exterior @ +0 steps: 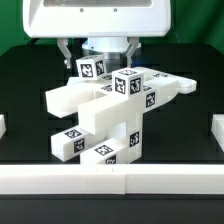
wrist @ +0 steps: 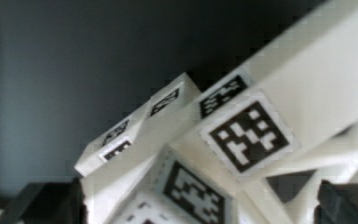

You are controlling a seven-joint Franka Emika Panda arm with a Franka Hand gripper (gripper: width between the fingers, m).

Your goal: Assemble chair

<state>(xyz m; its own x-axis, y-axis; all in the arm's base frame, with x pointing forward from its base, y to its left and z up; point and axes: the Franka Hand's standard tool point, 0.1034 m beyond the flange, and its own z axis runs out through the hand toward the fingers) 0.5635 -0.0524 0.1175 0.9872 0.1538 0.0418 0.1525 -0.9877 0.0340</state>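
The chair stands in the middle of the black table as a blocky white structure of crossed bars and panels with black-and-white tags. Its top bars slant up toward the back. My gripper hangs right behind and above this top end, with one finger on each side of it. In the wrist view the tagged chair bars fill the picture between my dark fingertips, and my gripper stands open around them, the jaws wide apart.
A low white rail runs along the table's front edge. Short white blocks sit at the exterior view's left edge and right edge. The robot's white housing fills the back.
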